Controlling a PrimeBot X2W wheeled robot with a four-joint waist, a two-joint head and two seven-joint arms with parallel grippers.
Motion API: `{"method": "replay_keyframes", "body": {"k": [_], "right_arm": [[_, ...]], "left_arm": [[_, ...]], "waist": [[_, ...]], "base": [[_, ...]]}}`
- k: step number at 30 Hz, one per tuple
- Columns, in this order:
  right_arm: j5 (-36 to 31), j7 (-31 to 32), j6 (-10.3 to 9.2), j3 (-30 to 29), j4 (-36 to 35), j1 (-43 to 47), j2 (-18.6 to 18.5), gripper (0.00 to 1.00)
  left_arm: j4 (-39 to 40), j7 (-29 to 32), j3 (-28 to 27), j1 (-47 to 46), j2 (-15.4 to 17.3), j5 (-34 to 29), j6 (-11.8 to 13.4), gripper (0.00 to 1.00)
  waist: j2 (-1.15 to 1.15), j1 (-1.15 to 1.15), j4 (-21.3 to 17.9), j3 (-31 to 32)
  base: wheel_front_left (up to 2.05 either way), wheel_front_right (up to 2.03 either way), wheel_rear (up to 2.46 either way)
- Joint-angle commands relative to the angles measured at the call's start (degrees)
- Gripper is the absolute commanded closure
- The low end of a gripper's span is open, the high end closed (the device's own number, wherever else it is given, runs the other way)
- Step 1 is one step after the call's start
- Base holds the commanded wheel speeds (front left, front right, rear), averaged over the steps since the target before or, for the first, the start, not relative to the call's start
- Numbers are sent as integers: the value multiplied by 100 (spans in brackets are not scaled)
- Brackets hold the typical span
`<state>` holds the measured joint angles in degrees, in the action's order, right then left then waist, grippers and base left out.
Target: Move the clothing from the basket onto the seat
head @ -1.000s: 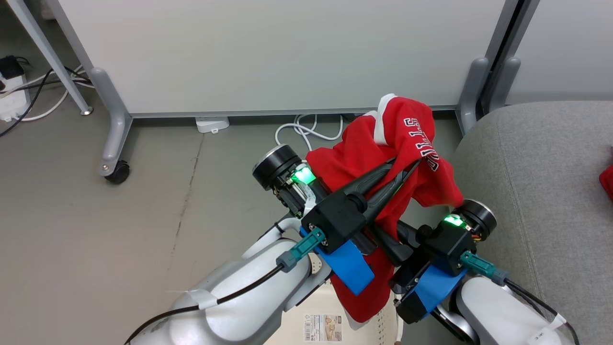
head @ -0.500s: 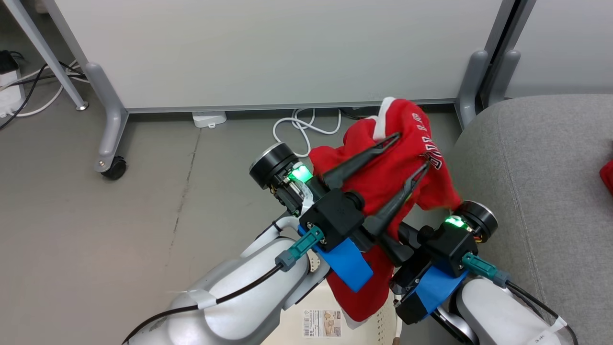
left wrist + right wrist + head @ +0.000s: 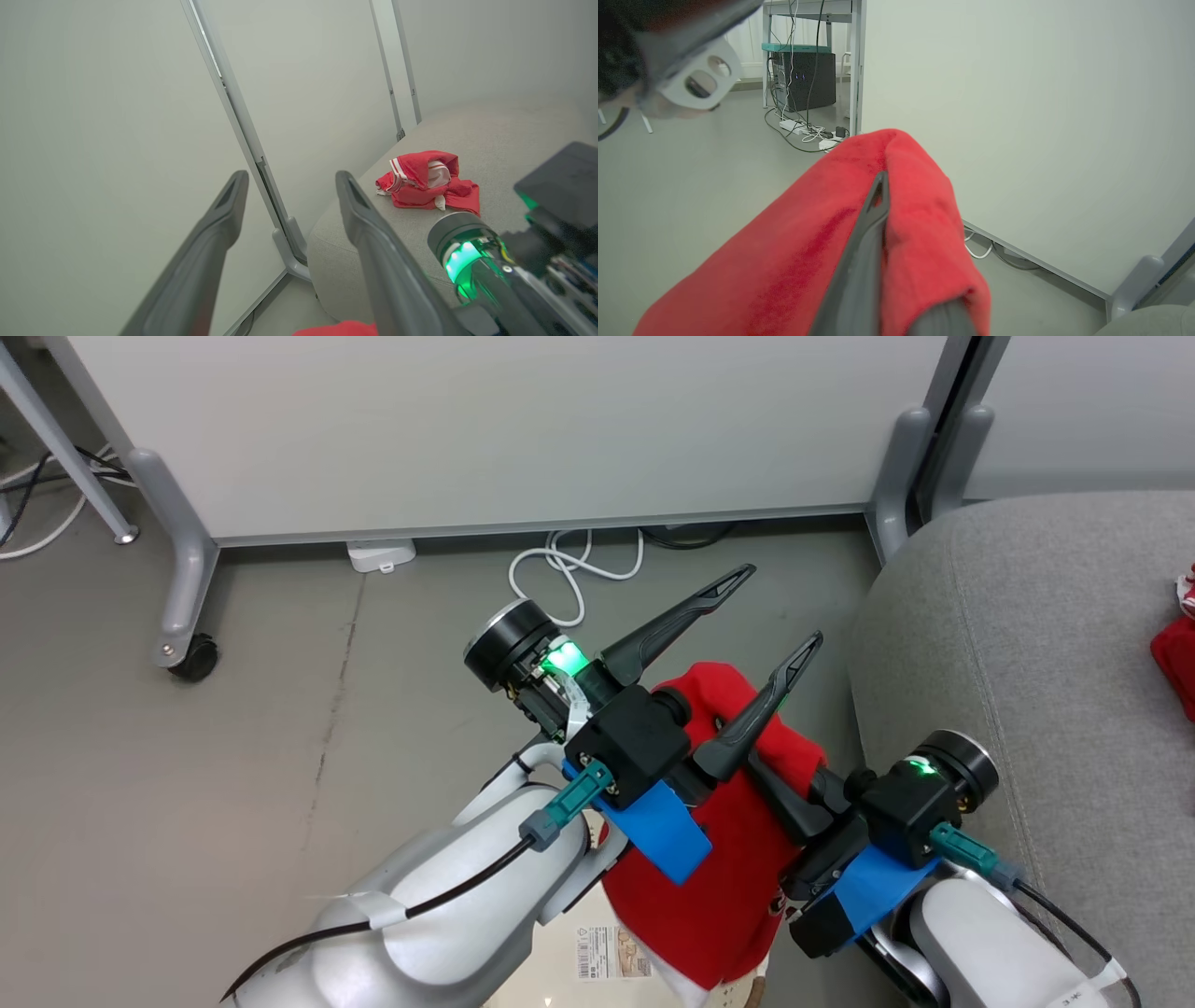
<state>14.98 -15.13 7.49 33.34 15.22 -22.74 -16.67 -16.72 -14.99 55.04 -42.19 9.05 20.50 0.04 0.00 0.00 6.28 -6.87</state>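
Since a second ago the left gripper [image 3: 782, 603] has let go: it now stands wide apart, clear above the red garment [image 3: 719, 887], which has slumped down to hang from the right gripper [image 3: 879, 186], shut on its fold, over the basket [image 3: 565, 989]. Just right runs the rounded edge of the grey sofa seat [image 3: 1008, 616], where the second red garment [image 3: 427, 184] lies well in from that edge. Bare floor [image 3: 187, 803] spreads left toward the partition's wheeled foot [image 3: 187, 644].

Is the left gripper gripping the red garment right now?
No, the left gripper is open with nothing between its fingers; the right gripper holds the garment.
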Motion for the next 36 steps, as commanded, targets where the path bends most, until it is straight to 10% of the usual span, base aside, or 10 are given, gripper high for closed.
{"method": "replay_keyframes", "body": {"k": [1,36], "right_arm": [[-50,-3,1,-138,-28,114,43,100],[-484,-2,1,-2456,-632,1006,504,100]], "left_arm": [[-3,-22,-14,-20,46,-22,39,0],[-244,-27,41,160,13,-193,-94,0]], "waist": [[0,0,-65,-39],[0,0,-1777,-772]], "base": [[0,0,0],[0,0,0]]}}
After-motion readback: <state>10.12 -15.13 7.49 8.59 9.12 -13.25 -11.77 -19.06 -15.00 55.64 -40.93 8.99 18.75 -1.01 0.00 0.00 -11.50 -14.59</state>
